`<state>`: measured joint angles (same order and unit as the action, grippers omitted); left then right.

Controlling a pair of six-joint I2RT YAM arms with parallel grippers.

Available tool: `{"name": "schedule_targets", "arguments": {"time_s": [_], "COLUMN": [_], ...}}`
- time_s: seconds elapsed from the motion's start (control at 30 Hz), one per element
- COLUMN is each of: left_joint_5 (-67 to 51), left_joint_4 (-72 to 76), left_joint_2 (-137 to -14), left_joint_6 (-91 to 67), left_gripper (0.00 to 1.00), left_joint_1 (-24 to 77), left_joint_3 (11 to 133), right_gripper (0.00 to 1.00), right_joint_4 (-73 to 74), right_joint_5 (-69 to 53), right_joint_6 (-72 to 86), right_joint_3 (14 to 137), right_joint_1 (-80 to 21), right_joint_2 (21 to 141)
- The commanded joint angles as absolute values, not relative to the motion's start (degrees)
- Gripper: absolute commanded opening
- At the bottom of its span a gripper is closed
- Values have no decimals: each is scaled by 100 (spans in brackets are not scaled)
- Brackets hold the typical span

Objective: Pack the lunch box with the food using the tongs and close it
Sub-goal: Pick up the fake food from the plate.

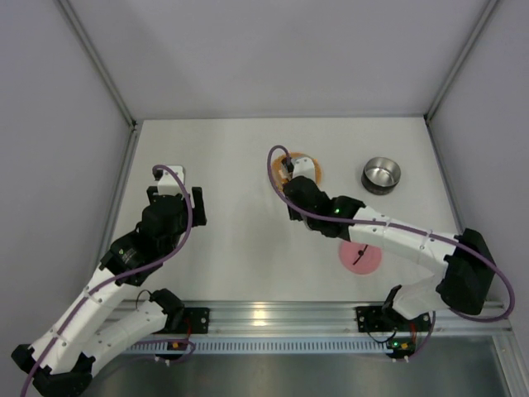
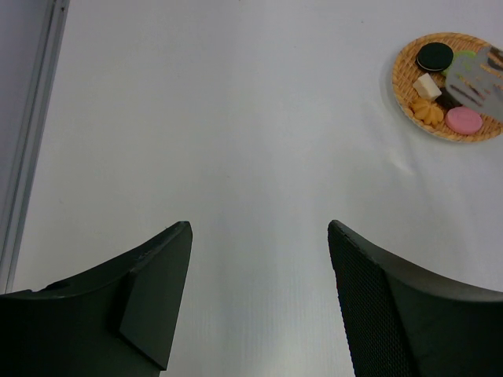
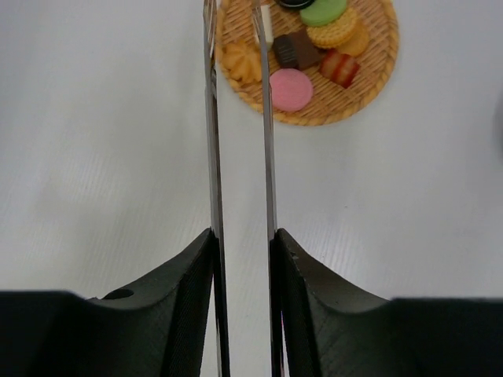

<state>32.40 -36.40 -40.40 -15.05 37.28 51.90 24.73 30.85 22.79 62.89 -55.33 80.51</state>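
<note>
Right gripper (image 3: 242, 243) squeezed tongs (image 3: 211, 157), tips above mat (image 3: 369, 78) with food (image 3: 291, 88). Left gripper (image 2: 259, 236) stood wide open, empty. Lunch box (image 1: 381, 174) sat at 3 o'clock from mat.

lunch box (image 1: 381, 174) open (steel) | food (image 3: 302, 47) on mat (image 3: 369, 86) | tongs (image 3: 268, 173) tips over food

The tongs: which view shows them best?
Right wrist: both arms of the tongs run from the right gripper up to the food on the woven tray. Left wrist catches only their flat tips over the tray. From the top, the right arm hides them.
</note>
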Motion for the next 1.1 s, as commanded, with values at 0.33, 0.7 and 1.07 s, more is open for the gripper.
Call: {"name": "schedule_targets", "arguments": {"time_s": [0.33,0.7,1.07], "left_joint_5": [3226,3199,3164], "left_joint_4": [-3445,-3437,-3437], "left_joint_2": [-4052,-4052,-4061], "left_joint_6": [-1494,-1485,-1477], "left_gripper": [75,75,75], "left_joint_1": [3727,3727,3727], "left_joint_3": [5159,5159,5150], "right_gripper": [19,38,46], "right_joint_4": [2892,2751,2576], "right_joint_5": [2593,2031,1345], "right_joint_6": [2039,1872,1907], "right_joint_3": [6530,6794,7075], "right_joint_1": [-4254,-3508,-3156], "right_joint_2": [7374,7962,8666]}}
